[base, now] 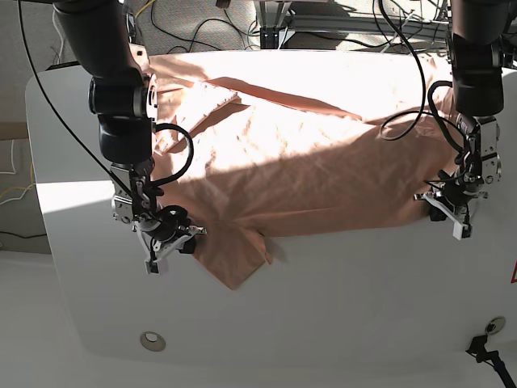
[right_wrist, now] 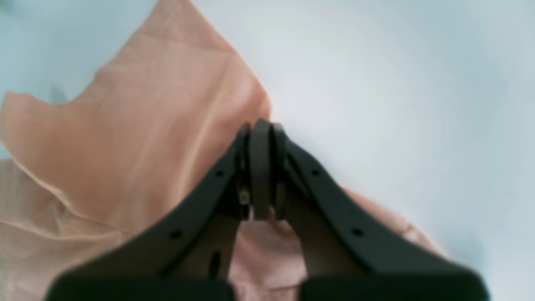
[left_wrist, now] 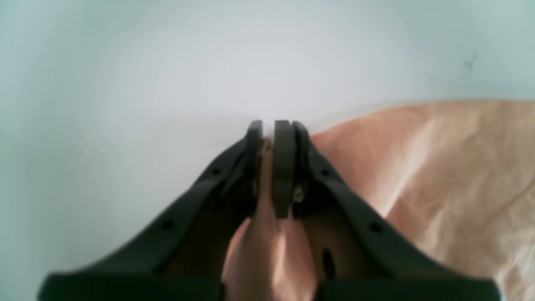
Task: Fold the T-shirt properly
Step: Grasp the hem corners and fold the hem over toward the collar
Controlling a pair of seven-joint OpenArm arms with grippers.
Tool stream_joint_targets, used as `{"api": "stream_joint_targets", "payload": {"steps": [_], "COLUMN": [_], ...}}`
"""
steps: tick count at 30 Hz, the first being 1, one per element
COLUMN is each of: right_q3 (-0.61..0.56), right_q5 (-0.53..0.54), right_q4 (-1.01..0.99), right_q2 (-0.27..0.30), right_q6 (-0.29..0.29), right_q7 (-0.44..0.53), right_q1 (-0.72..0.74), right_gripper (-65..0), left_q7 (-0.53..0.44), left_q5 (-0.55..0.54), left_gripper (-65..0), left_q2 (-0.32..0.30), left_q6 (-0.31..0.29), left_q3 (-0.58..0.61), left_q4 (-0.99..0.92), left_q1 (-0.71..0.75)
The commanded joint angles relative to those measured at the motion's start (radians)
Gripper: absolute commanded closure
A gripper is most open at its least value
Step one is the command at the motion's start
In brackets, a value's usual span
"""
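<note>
Both hands clamped on shirt edges.
Left hand (left_wrist: 273, 125) and right hand (right_wrist: 261, 123) each pinched shut on T-shirt (base: 315, 162) fabric; beyond, spread wrinkled across white table (base: 323, 307).

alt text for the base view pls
A salmon T-shirt lies spread across a white table, each black robot arm pinching an edge of it: the right pincer near a sleeve, the left pincer at the opposite edge.

T-shirt (base: 307, 162): soft matt creased cloth | pincers: matt black plastic | table (base: 323, 307): smooth white
</note>
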Motion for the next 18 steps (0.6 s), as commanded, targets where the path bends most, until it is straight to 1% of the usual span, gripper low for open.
{"api": "stream_joint_targets", "payload": {"steps": [1, 4, 7, 12, 18], "right_q3": [0.000, 0.000, 0.000, 0.002, 0.006], "right_q5": [-0.025, -0.028, -0.031, -0.029, -0.028], "right_q4": [0.056, 0.146, 0.244, 0.473, 0.769], "right_q2": [0.003, 0.003, 0.003, 0.003, 0.006], "right_q6": [0.005, 0.005, 0.005, 0.005, 0.005], "right_q7": [-0.013, -0.019, -0.093, -0.201, -0.347], "right_q1": [0.019, -0.015, -0.044, -0.130, -0.253], "right_gripper": [0.0, 0.0, 0.0, 0.0, 0.0], "left_q7": [0.061, 0.061, 0.061, 0.061, 0.061], "left_q5": [0.018, 0.018, 0.018, 0.021, 0.021], "left_gripper": [0.0, 0.0, 0.0, 0.0, 0.0], "left_q2": [-0.021, -0.021, -0.023, -0.018, -0.024], "left_q6": [0.005, 0.005, 0.005, 0.005, 0.005], "left_q3": [0.001, -0.001, -0.009, -0.115, -0.124], "left_q4": [0.020, 0.066, 0.126, 0.218, 0.376], "left_q1": [-0.005, -0.005, -0.003, 0.043, 0.135]}}
